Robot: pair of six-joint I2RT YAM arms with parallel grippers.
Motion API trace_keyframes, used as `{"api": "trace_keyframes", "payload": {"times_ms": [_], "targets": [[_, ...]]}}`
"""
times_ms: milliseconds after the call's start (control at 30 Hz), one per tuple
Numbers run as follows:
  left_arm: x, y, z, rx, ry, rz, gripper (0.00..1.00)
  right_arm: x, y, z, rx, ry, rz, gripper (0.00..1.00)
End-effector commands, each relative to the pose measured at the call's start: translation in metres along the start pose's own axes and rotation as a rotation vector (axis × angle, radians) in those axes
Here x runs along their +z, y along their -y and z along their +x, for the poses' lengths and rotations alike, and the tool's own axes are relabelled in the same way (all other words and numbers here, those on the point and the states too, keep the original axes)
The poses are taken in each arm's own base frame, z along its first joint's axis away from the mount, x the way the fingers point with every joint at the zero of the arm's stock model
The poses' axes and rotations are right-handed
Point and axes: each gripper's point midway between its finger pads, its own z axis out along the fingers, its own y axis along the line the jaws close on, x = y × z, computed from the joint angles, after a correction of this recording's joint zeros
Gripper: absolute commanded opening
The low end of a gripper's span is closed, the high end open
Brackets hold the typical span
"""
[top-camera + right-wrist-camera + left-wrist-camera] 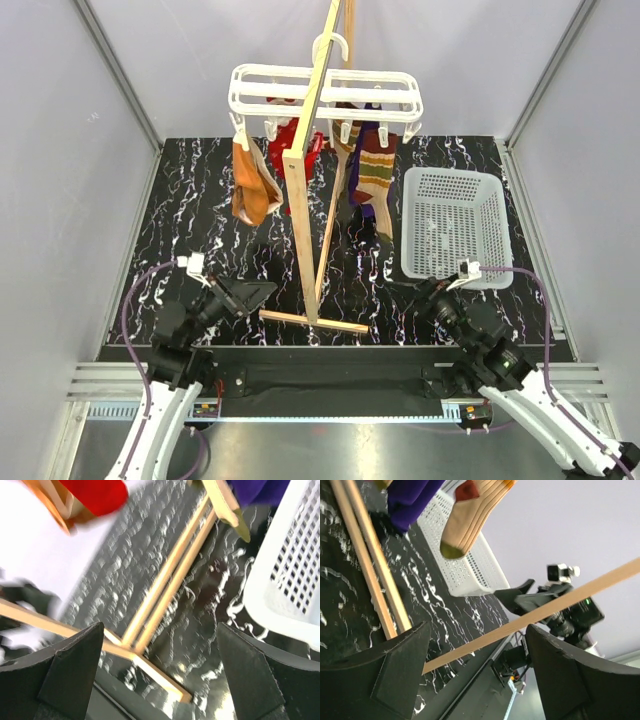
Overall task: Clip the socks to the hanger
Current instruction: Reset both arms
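One white plastic hanger (pixel 325 92), a rectangular frame of bars with small pegs, hung on one wooden stand (pixel 300 230) toward the far edge of the black marbled table (pixel 180 210). On its pegs hung an orange sock (pixel 255 185), a red sock (pixel 278 152), two striped socks (pixel 378 170) and a purple sock (pixel 358 190), five in all. One perforated white basket (pixel 455 225) sat by the table's right edge. The left gripper (pixel 477 670) and right gripper (pixel 160 670) both gaped wide, holding and touching nothing.
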Motion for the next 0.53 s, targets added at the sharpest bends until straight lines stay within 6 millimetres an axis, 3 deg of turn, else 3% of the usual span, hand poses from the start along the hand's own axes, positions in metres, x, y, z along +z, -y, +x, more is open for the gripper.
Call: {"api": "trace_keyframes", "payload": {"times_ms": [0,33,100,133,200,267,367,500], "targets": [[-0.008,0.023,-0.003,-0.011,0.068,0.150,0.83,-0.003,-0.006,-0.031,0.113,0.143,-0.002,1.00],[-0.006,0.014,0.007,-0.035,0.025,0.143,0.83,0.001,0.003,-0.026,0.141,0.123,0.060,1.00],[-0.008,0.020,0.013,-0.066,-0.002,0.194,0.83,0.006,0.018,-0.012,0.213,0.083,0.149,1.00],[-0.005,0.000,0.024,-0.108,-0.014,0.172,0.83,0.009,0.028,0.002,0.234,0.063,0.164,1.00],[-0.006,0.002,0.027,-0.139,-0.010,0.224,0.83,0.010,0.015,0.001,0.272,0.102,0.056,1.00],[-0.004,-0.011,0.035,-0.151,-0.025,0.201,0.83,0.009,0.020,0.009,0.338,0.142,0.009,1.00],[-0.003,-0.017,0.037,-0.115,-0.027,0.181,0.83,0.016,0.022,0.014,0.336,0.120,0.029,1.00],[-0.004,-0.012,0.037,-0.098,-0.028,0.205,0.83,0.015,0.009,0.010,0.327,0.119,-0.033,1.00]]}}
